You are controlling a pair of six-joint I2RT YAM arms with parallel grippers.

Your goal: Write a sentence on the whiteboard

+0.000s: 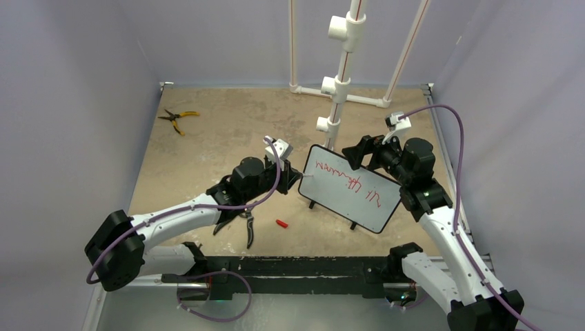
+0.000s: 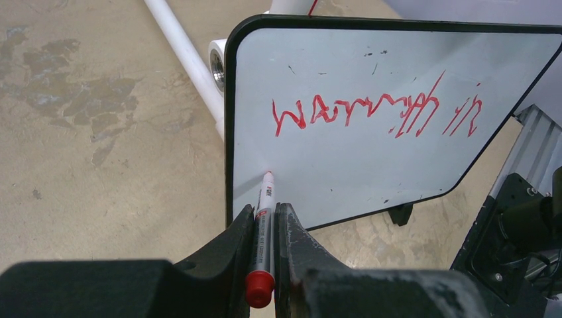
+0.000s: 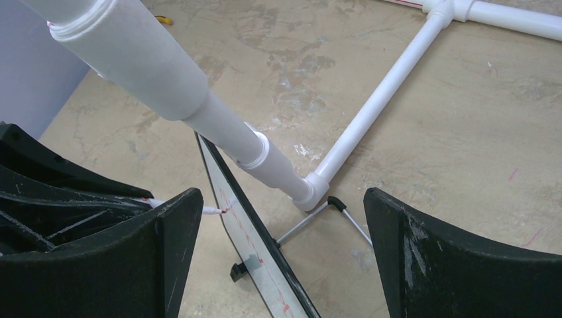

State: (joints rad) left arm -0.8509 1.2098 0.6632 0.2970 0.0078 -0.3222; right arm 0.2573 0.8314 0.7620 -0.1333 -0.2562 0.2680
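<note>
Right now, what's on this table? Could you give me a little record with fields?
Whiteboard: standing on its feet, mid-table
Sentence: one line of red scrawl across it
Left end effector: shut on a red marker, tip at the board below the writing
Right end effector: open, at the board's top edge
Loose items: red cap, yellow-handled pliers, dark cutters
Behind: white pipe frame

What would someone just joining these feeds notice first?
The whiteboard stands propped mid-table with a red sentence scrawled along its upper half. The left gripper is shut on a red marker, its tip against the board's lower-left area under the scrawl. The right gripper is open above the board's upper edge, holding nothing.
</note>
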